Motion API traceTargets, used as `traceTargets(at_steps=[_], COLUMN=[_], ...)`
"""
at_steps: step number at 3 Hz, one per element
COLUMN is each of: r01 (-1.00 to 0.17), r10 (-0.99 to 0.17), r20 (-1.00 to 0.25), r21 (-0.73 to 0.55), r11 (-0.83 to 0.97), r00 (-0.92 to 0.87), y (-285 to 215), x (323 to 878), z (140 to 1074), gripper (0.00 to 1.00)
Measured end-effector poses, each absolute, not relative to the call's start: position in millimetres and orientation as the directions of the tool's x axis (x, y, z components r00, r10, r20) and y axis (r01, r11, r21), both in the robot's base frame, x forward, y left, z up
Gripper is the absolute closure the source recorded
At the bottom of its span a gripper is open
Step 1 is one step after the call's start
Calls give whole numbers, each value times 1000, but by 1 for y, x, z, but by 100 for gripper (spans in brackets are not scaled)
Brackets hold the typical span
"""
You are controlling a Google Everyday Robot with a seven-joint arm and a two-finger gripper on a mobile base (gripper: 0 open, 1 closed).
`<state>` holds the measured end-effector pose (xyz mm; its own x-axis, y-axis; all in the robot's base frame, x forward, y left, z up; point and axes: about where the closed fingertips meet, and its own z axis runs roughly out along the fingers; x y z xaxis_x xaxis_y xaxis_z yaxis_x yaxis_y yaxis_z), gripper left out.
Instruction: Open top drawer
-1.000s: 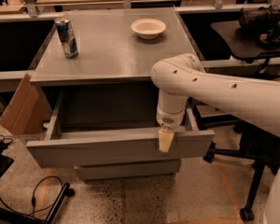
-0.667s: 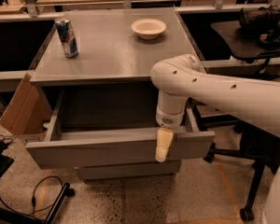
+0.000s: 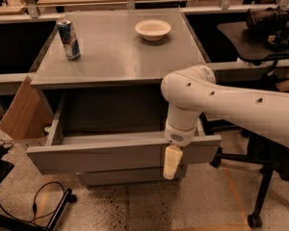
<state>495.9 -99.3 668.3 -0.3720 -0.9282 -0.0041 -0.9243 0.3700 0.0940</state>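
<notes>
The top drawer (image 3: 101,155) of the grey cabinet (image 3: 120,57) stands pulled far out; its wide flat grey front faces me and its shallow tray looks bare. My white arm reaches in from the right. My gripper (image 3: 171,165) hangs down in front of the right part of the drawer front, its cream fingers (image 3: 170,160) pointing down past the front's lower edge. A lower drawer (image 3: 130,176) shows just beneath, shut.
On the cabinet top stand a blue drink can (image 3: 69,39) at the back left and a cream bowl (image 3: 153,29) at the back. A cardboard box (image 3: 21,109) leans at the left. A black office chair (image 3: 260,177) is at the right. Cables (image 3: 33,201) lie on the floor.
The gripper's fingers have moved level, towards me and a little right. The drawer has hardly moved.
</notes>
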Motion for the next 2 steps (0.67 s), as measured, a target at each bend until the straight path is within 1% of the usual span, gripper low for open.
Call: traceTargets(at_steps=[1, 2], r01=[-886, -886], r10=[-896, -896], r20=[-22, -22], r21=[161, 161], r11=[435, 435], r00=[-444, -444], y=[-97, -97], x=[437, 437], z=[668, 671], gripper=[42, 64])
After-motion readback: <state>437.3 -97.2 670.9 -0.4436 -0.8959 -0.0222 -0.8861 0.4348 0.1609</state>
